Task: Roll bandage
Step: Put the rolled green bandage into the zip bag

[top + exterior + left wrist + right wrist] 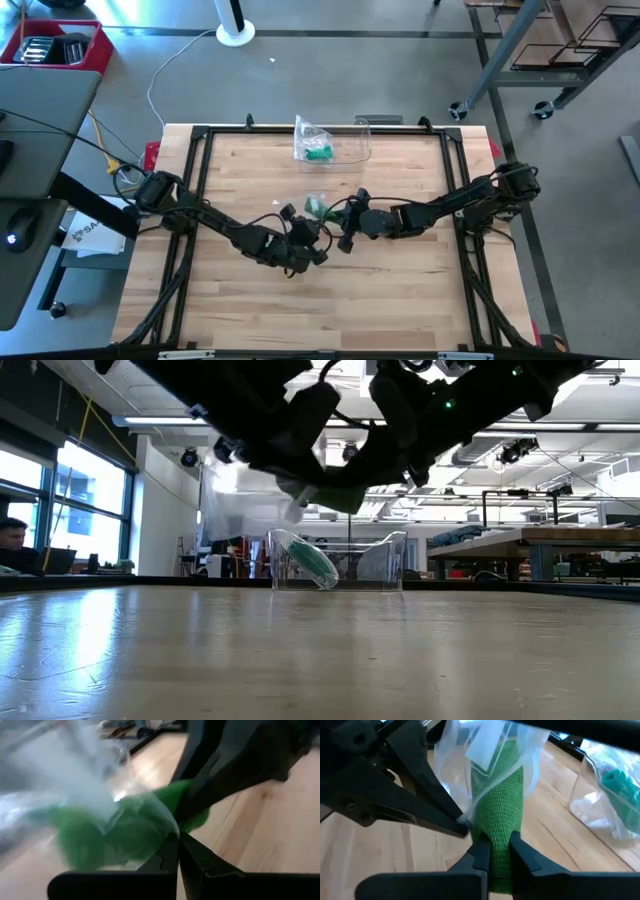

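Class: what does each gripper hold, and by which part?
Right gripper: the green bandage, by its exposed end. Left gripper: its clear plastic wrapper, pinched at an edge.

Green knitted bandage (497,815), half inside clear wrapper (485,745), held mid-air.

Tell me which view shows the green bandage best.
The right wrist view: the green bandage fills it, knit texture clear, pinched by the right tool. Left wrist shows it blurred behind plastic; high view, a speck; low view, mostly hidden.

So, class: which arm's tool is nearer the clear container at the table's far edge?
Right. The right tool, gripping the green bandage, sits closer to the clear container; the left tool is slightly farther back.
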